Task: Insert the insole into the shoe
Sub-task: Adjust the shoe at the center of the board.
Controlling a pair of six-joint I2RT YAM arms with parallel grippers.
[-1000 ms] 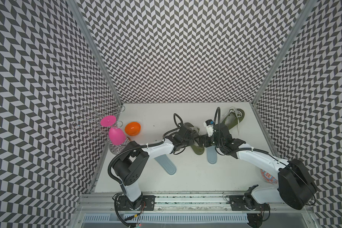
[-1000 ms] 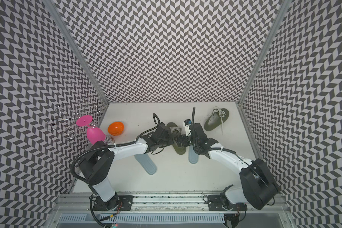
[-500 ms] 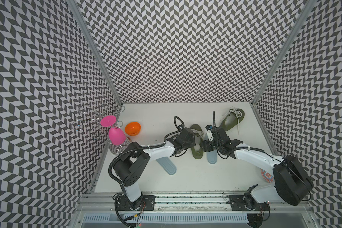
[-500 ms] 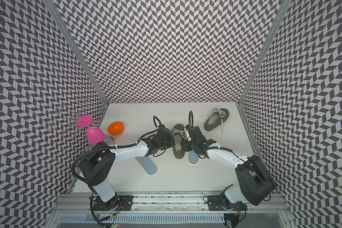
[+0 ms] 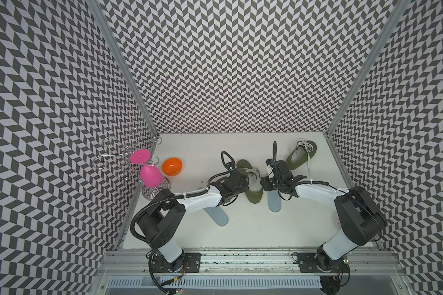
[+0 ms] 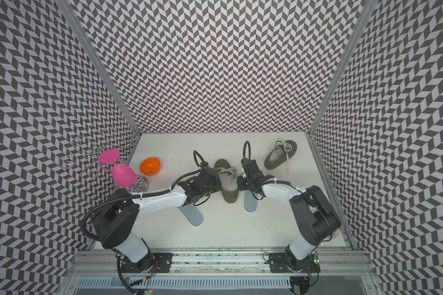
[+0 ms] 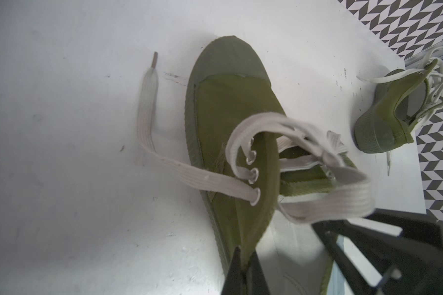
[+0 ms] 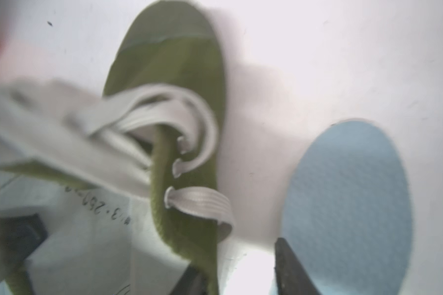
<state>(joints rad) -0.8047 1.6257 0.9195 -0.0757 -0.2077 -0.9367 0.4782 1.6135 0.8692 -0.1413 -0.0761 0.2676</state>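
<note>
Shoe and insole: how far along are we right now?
Done: left claw is shut on one side of the shoe's opening. In hand: right claw straddles the opposite rim, jaws apart, so the opening is not yet spread. Left: the insole beside the shoe and the second insole lie flat on the table; one must be picked up and slid in.
</note>
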